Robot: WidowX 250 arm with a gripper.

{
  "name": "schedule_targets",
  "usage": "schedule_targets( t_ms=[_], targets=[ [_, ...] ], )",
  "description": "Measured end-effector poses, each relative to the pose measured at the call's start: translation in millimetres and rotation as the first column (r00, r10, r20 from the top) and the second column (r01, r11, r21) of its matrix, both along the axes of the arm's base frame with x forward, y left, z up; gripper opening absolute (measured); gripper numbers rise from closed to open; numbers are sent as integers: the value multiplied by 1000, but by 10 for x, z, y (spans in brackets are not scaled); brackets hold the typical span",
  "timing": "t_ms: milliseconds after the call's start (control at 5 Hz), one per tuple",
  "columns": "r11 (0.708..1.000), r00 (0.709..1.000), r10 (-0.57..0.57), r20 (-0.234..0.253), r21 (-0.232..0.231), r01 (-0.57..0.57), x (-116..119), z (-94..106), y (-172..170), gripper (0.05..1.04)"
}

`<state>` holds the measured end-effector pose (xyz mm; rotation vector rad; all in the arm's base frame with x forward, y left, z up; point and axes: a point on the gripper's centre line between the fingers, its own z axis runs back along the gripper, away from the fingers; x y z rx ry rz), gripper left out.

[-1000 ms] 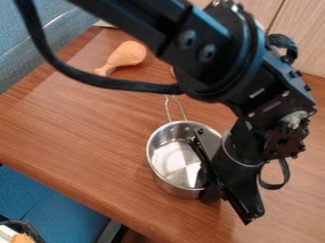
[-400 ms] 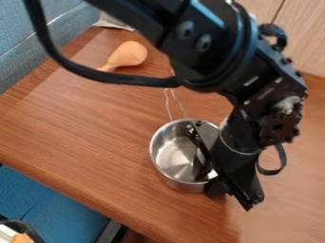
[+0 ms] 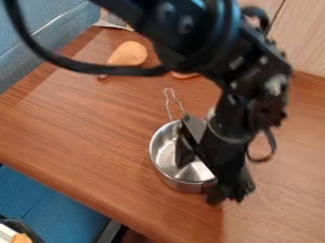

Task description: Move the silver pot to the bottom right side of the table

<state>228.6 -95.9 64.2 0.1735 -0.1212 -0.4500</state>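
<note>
Silver pot (image 3: 167, 155), arm (image 3: 244, 80) slanting down from the top edge, tool (image 3: 202, 178) spread wide, astride the pot's rim

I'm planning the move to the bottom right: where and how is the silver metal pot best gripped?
Probably by the rim of the silver metal pot, at its lower right, coming from above and straddling the wall. The pot stands upright with an open top and thin wall. The thin wire handle sticks out opposite, so gripping there might tip or twist it.
</note>
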Motion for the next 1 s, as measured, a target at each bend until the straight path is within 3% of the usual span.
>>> schedule_targets(
  t_ms=[400,600,1000],
  targets=[
    [992,995,36,97,-124,-23,39,560,83,1002],
    [983,989,75,126,-176,-52,115,708,202,1001],
    [983,990,72,125,-176,-49,115,708,202,1001]
  ],
)
